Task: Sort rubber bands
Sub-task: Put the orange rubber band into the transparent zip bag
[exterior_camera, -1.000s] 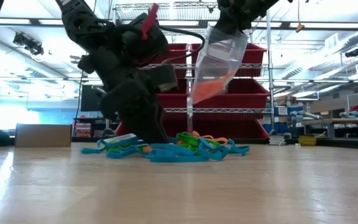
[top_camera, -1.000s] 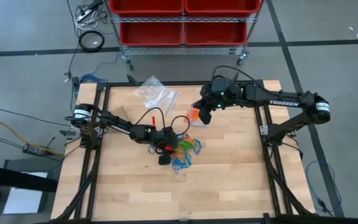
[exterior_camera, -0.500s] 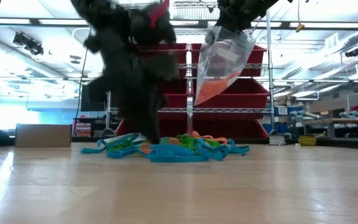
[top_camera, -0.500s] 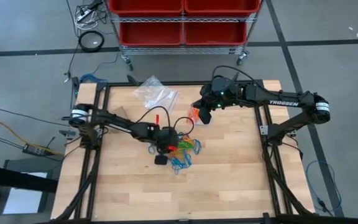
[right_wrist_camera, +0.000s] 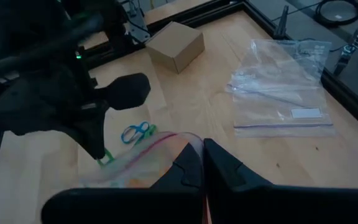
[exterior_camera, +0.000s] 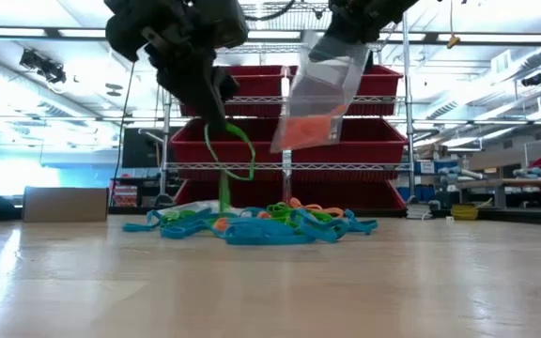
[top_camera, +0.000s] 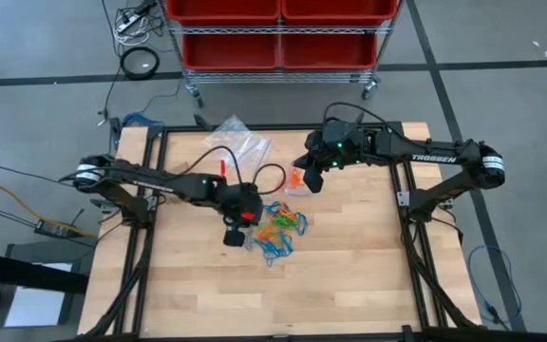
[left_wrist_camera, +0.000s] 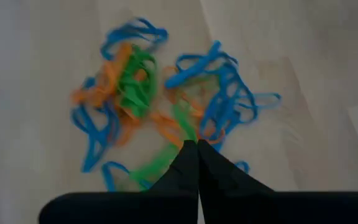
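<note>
The rubber bands lie heaped mid-table. Above them the left gripper, clamped on a green band, has risen since a second ago. Behind, the right gripper pinches a bag holding orange bands; empty bags lie beyond.

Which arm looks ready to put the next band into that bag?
The left: its left gripper is shut on a green rubber band lifted above the pile. The right gripper is busy holding the clear bag with orange bands.
</note>
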